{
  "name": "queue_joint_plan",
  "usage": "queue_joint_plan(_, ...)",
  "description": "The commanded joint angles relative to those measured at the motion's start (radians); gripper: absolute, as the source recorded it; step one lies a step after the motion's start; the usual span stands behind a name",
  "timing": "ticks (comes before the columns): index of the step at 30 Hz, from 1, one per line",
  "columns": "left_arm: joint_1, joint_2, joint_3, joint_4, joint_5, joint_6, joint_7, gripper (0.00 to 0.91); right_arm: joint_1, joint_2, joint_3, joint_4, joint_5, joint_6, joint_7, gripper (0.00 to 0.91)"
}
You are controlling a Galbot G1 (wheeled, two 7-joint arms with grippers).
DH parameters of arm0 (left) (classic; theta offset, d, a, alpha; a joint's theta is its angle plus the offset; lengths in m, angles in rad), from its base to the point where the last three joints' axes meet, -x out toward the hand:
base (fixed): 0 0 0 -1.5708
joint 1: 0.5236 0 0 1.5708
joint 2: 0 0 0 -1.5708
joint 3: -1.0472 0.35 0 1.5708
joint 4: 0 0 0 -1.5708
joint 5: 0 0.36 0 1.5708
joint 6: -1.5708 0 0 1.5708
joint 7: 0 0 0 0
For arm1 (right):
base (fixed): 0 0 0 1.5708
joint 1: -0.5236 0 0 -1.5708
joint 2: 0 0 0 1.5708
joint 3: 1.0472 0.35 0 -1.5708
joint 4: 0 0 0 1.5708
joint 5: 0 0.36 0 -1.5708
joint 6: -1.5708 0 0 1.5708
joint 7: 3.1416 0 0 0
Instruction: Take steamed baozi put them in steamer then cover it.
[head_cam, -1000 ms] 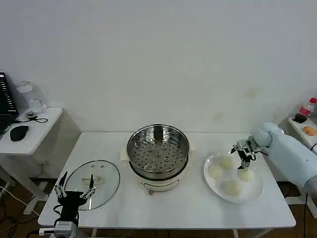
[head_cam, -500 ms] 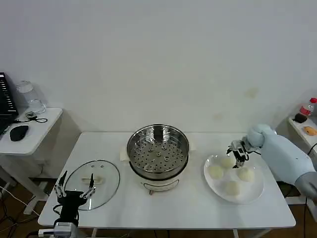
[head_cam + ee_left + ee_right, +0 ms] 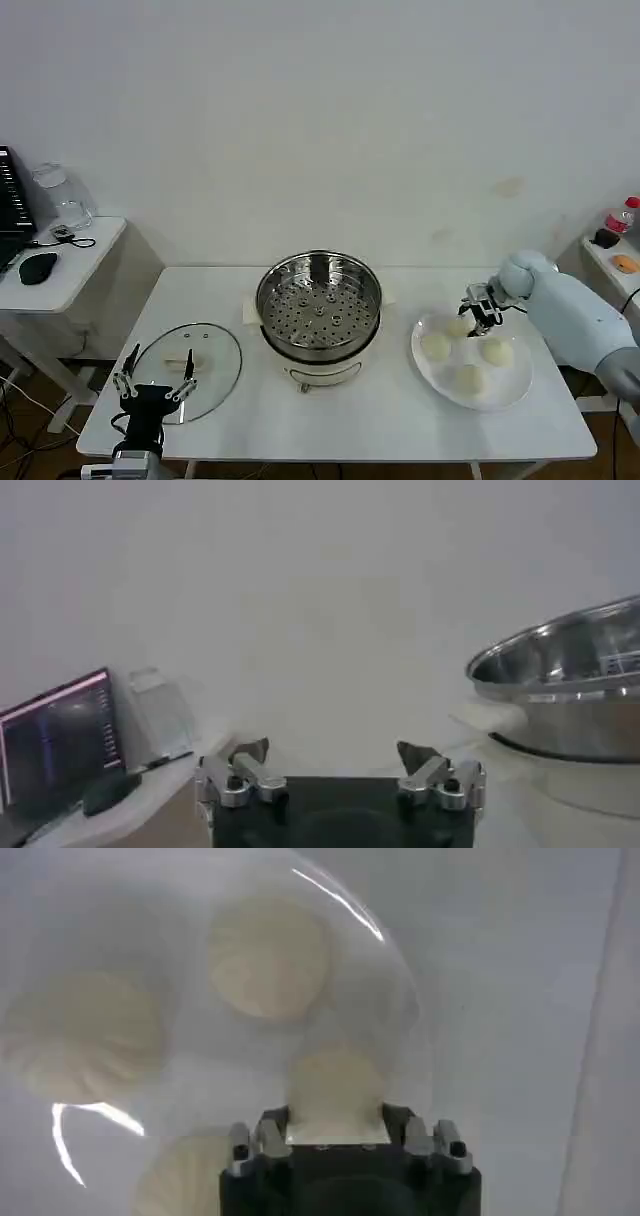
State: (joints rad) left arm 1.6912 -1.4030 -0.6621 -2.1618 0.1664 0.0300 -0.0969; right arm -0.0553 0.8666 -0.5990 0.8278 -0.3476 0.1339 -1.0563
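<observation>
Jaws spread wide on the left gripper (image 3: pixel 153 385), which hovers at the near left corner of the surface (image 3: pixel 340 420), just at the near rim of the cover (image 3: pixel 187 370). That glass cover lies flat on the left part of the surface, its cream handle (image 3: pixel 192 364) up. In the left wrist view the same gripper (image 3: pixel 338 772) holds nothing, and the steamer's (image 3: pixel 570 690) steel wall stands farther off. The steamer (image 3: pixel 319 312) sits mid-surface on its white base, uncovered, its perforated tray bare. To the right lies a white plate (image 3: pixel 505 390) carrying four baozi (image 3: pixel 436 346). The right gripper (image 3: pixel 479 313) is down at the far edge of the plate, and its jaws sit around the far baozi (image 3: pixel 458 328); in the right wrist view the gripper (image 3: pixel 336 1120) has that baozi (image 3: pixel 336 1086) between its fingers (image 3: pixel 268 1130), touching both sides, with three others farther out on the plate (image 3: pixel 395 998).
</observation>
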Motion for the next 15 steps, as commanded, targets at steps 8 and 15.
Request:
queue_joint_plan(8,-0.014,0.012,0.001,0.021,-0.013,0.007,0.001,0.907,0.1,-0.077,-0.043,0.12,0.084,-0.003,-0.023,0.625)
queue_joint_plan(15,-0.061,0.043,-0.008,0.102,-0.089,0.033,0.002,0.907,0.302,-0.141,-0.17,0.23,0.206,-0.008,-0.034,0.635)
